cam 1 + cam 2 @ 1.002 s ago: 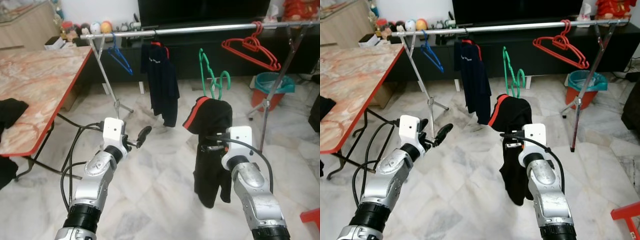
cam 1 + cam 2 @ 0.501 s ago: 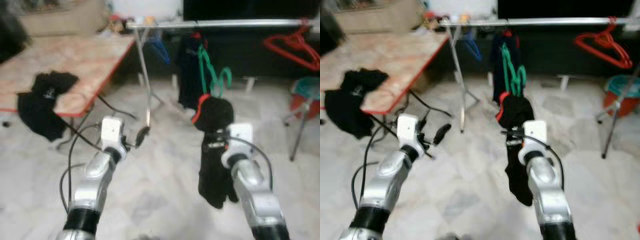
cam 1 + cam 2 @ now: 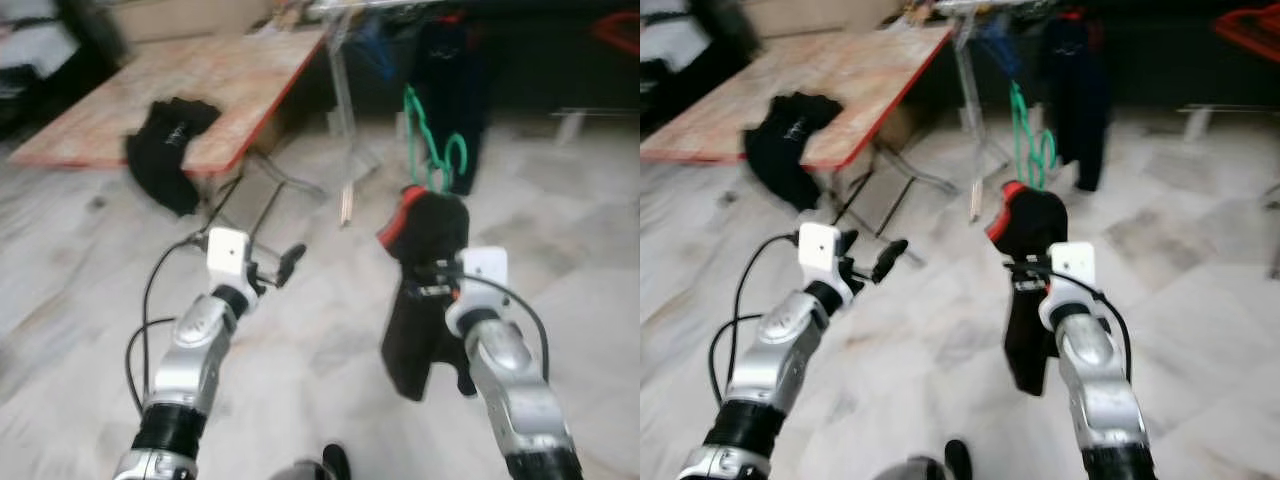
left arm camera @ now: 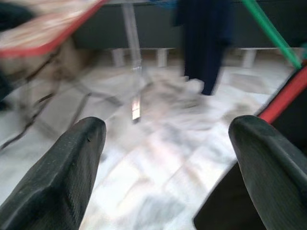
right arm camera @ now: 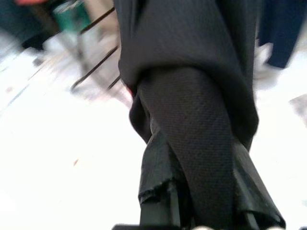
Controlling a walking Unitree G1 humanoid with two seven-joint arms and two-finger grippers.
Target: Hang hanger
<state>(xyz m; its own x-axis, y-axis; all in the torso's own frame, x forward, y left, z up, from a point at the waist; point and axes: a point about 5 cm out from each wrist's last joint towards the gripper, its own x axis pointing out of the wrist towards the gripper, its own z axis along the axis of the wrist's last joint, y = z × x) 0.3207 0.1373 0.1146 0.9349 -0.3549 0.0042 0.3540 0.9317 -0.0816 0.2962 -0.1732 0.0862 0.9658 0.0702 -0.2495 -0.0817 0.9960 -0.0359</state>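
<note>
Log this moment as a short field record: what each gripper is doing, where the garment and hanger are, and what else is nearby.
right gripper: shut on black garment, held up above the floor
green hanger: rising from the top of the garment
left gripper: open, holding nothing
rail stand: ahead, dark shirt hanging on it
table: ahead to the left, black cloth draped over its edge
floor: pale marble
image: blurred

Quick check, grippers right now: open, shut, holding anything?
Left gripper: open, holding nothing, out over the marble floor.
Right gripper: shut on the black garment with red trim draped on a green plastic hanger.
</note>
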